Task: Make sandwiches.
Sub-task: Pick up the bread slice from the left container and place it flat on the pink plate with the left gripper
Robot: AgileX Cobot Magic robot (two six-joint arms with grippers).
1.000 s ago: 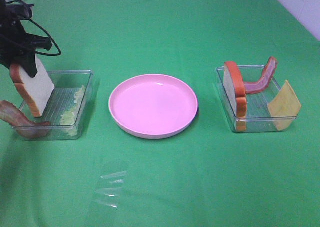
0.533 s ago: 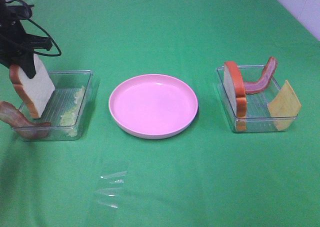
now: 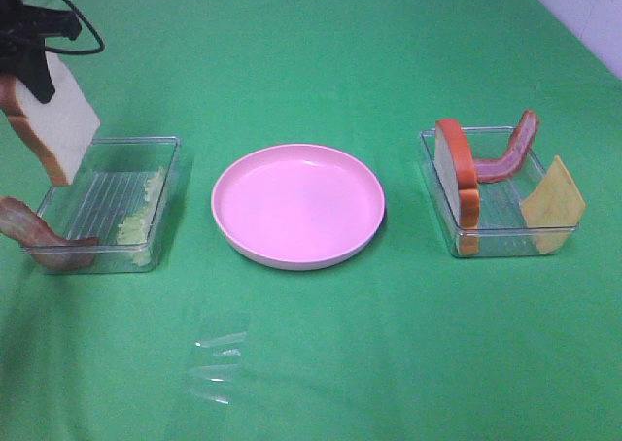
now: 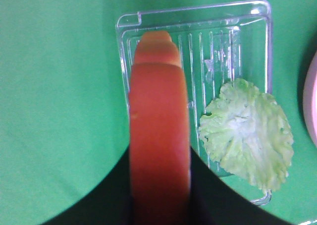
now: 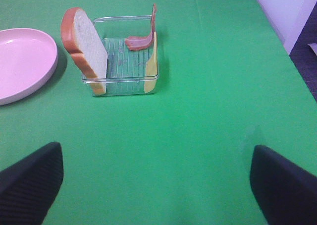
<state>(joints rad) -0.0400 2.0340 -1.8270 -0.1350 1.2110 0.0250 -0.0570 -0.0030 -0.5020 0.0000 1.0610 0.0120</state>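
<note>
Two grippers are in view over a green cloth (image 3: pixel 389 344). Nearest the front edge, a scrap of clear film (image 3: pixel 216 363) lies flat on the cloth. The right gripper (image 5: pixel 157 178) hangs over bare cloth with its fingers spread wide and nothing between them; the right tray (image 3: pixel 510 239) sits well beyond its tips.

Mid-table, a round pink plate (image 3: pixel 292 258) stands between the two clear trays, apart from both. In the right tray, a second bread slice (image 3: pixel 457 179) stands on edge against the wall nearest the plate. A curved bacon piece (image 3: pixel 505 159) leans on the far corner and a cheese square (image 3: pixel 552 203) rests tilted against the outer wall.

In the left tray (image 3: pixel 97 261), a lettuce leaf (image 4: pixel 246 133) lies along the side nearest the plate. A bacon strip (image 3: pixel 39 232) droops over the near outer corner.

Farthest back on the left, the left gripper (image 3: pixel 39 72) pinches a bread slice (image 3: pixel 53 120) by its upper edge. The slice hangs tilted, clear above the tray's outer side.
</note>
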